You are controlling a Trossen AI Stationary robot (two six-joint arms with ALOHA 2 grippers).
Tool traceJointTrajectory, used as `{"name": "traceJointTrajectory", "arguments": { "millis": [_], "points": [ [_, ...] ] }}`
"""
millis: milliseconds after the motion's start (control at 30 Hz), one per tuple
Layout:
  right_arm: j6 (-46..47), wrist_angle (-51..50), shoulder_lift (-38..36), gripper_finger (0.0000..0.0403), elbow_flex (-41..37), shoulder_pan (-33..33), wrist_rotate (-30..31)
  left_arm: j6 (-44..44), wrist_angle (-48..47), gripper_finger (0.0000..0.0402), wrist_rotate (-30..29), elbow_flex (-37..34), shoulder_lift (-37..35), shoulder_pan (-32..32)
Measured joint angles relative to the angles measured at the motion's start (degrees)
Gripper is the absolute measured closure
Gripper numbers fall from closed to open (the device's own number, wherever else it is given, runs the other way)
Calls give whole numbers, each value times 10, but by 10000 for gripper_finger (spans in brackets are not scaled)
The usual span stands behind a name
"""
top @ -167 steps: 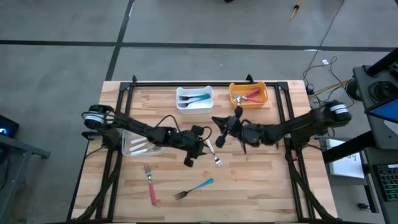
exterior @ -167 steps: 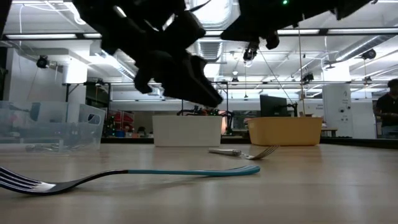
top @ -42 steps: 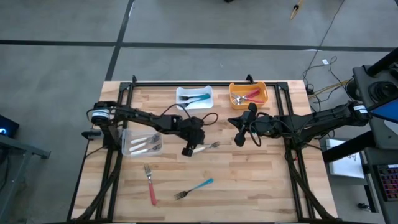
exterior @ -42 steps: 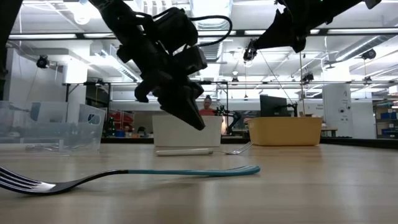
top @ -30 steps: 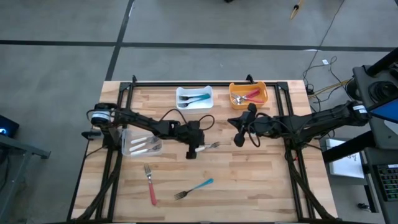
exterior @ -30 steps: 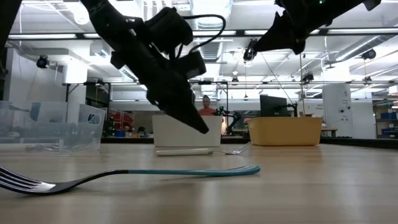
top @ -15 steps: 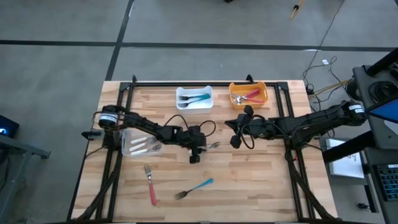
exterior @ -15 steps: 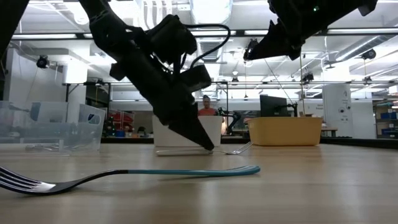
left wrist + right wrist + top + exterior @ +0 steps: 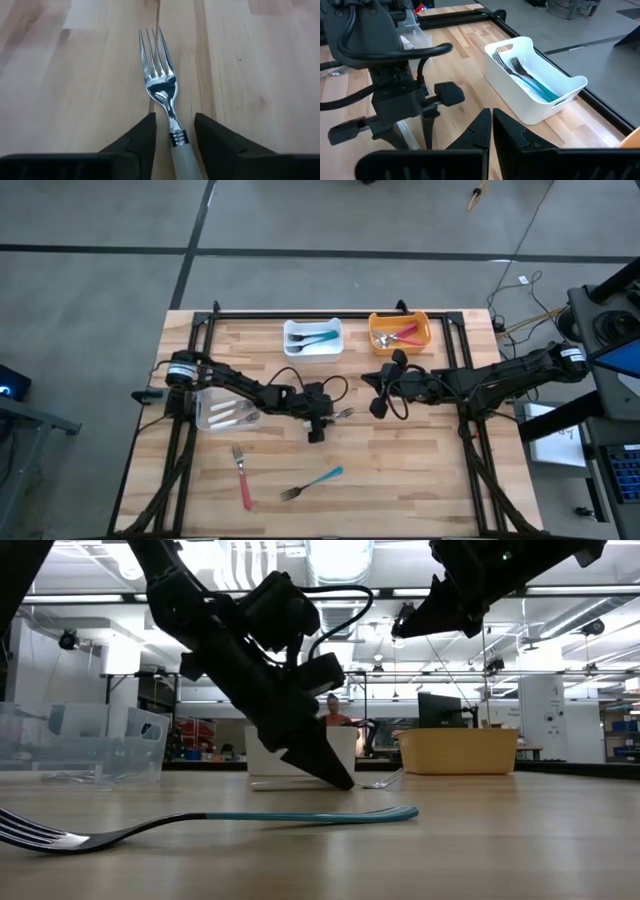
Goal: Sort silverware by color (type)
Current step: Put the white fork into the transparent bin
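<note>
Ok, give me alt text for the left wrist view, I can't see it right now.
A white-handled fork lies flat on the wooden table, tines pointing away from the camera. The left gripper is down at the table with its two dark fingers open, one on each side of the fork's neck.

Grey concrete floor (image 9: pixel 90 280) around wooden table (image 9: pixel 400 470); ceiling strip lights (image 9: pixel 560 590), person (image 9: pixel 332 710) beyond.

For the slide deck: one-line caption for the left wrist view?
Left claw open, fingers straddling the white-handled fork lying on the wooden table.
</note>
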Motion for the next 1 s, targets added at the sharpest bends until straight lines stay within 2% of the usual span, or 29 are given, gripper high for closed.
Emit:
{"name": "traceJointTrajectory", "arguments": {
  "millis": [333, 600, 1000],
  "points": [
    [-1, 0, 4, 394, 0, 0, 0, -2, 19, 388, -13, -4, 4, 1],
    [-4, 0, 7, 394, 0, 0, 0, 12, 37, 399, 6, -7, -20, 0],
    [-4, 0, 7, 394, 0, 0, -1, 27, -42, 400, 14, -11, -99, -2]
  ]
}}
